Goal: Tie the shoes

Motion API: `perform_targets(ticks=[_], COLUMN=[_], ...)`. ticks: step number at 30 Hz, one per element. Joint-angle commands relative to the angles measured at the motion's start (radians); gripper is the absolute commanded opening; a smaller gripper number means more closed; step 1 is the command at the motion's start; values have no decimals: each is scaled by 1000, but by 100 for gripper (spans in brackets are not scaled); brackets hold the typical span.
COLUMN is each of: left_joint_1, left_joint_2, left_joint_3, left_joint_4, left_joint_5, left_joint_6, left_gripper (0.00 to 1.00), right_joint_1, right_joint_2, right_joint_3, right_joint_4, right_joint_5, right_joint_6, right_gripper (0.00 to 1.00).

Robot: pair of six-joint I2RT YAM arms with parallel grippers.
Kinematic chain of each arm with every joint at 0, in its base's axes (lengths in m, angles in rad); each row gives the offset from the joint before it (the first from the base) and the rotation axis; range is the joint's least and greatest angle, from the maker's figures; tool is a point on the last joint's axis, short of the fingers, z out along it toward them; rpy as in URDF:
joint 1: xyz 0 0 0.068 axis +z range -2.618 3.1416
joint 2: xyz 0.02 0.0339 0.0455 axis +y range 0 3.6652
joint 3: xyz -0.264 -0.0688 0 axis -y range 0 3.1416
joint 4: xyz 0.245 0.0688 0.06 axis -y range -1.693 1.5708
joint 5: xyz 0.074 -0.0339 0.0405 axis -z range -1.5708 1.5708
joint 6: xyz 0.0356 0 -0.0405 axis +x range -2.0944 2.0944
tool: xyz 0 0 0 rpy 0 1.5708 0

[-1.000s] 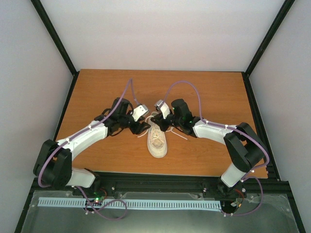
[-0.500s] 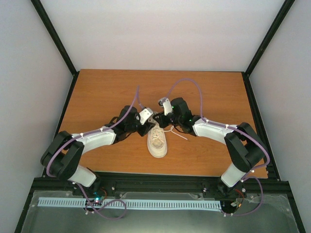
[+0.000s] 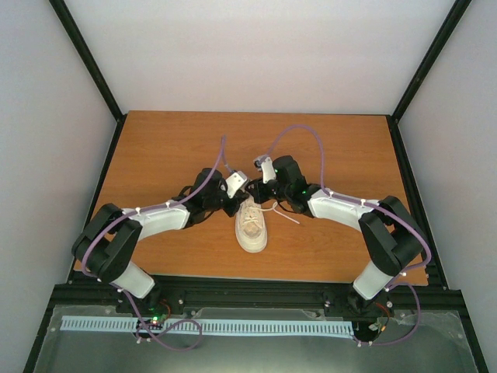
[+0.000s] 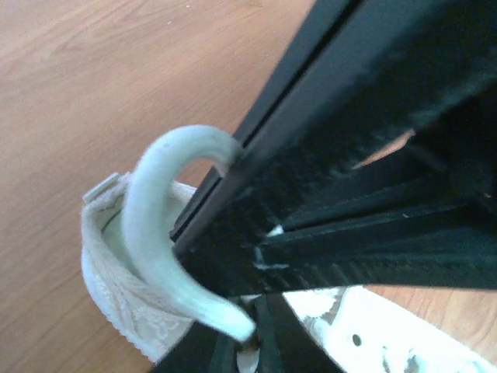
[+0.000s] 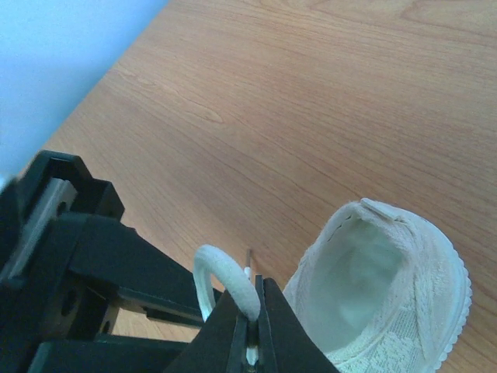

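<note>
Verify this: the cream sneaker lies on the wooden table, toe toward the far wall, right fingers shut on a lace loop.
Wrong toe direction: the top external view shows the cream sneaker toe toward the arm bases, heel toward the far wall. The right fingers do grip the lace loop.

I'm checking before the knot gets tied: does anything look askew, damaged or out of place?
Nothing stands out. The sneaker sits upright and intact on the table. The left gripper and right gripper each pinch a lace loop at its opening; one loose lace end trails on the wood, normal for an untied shoe.
</note>
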Motion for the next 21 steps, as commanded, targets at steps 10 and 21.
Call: perform_targets(ticks=[10, 21], left_joint_1=[-9, -9], left_joint_2=[19, 5], left_joint_3=[25, 17], left_joint_4=[33, 12], left_joint_5=[18, 10], left_joint_6=[25, 77], left_gripper=[1, 1], right_joint_1=[3, -21], right_joint_2=[-140, -157], right_joint_3=[66, 70], right_joint_4=[-268, -890], right_joint_5=[214, 363], right_joint_6=[-82, -240], right_gripper=[36, 47])
